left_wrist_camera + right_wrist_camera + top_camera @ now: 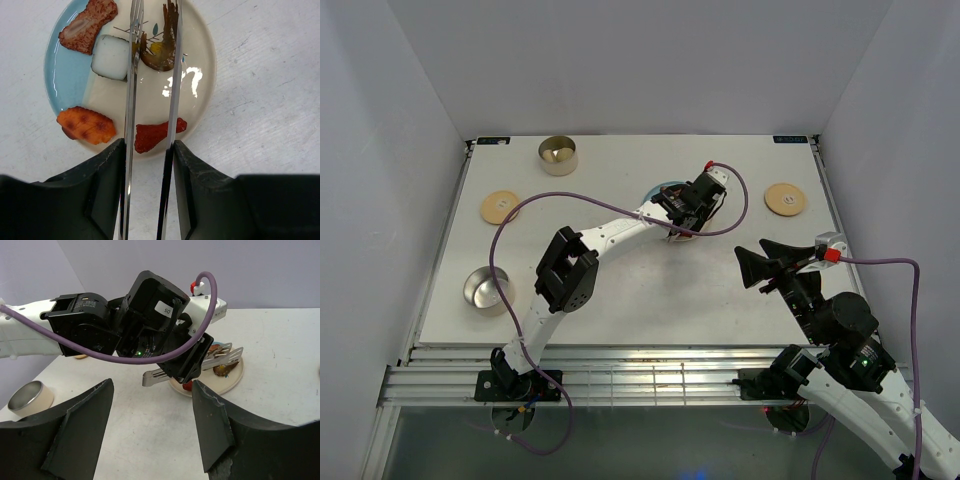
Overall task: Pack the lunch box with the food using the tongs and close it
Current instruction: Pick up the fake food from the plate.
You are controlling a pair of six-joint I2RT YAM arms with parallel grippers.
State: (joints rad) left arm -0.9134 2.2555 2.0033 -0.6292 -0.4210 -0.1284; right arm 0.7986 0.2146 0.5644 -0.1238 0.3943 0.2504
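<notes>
At upper centre of the overhead view, the left gripper [149, 146] clamps slim silver metal tongs [131, 90] above the round cream-and-blue plate [200, 100], their tips flanking a dark food piece [159, 52]. At lower right, the right gripper [752, 262] hangs open and empty. One round shiny steel tin [558, 154] sits lidless at upper left, a second steel tin [486, 290] at lower left.

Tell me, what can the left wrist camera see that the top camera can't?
Only the left wrist view: bite-size food, a brown piece, a white square, an orange piece, a red piece and a dark piece, plus the slim silver metal tongs the left tool holds.
Only the top view: two shiny round steel tins, two flat round wooden lids, and the open right tool.
Both: the cream-and-blue round plate and that left tool.
</notes>
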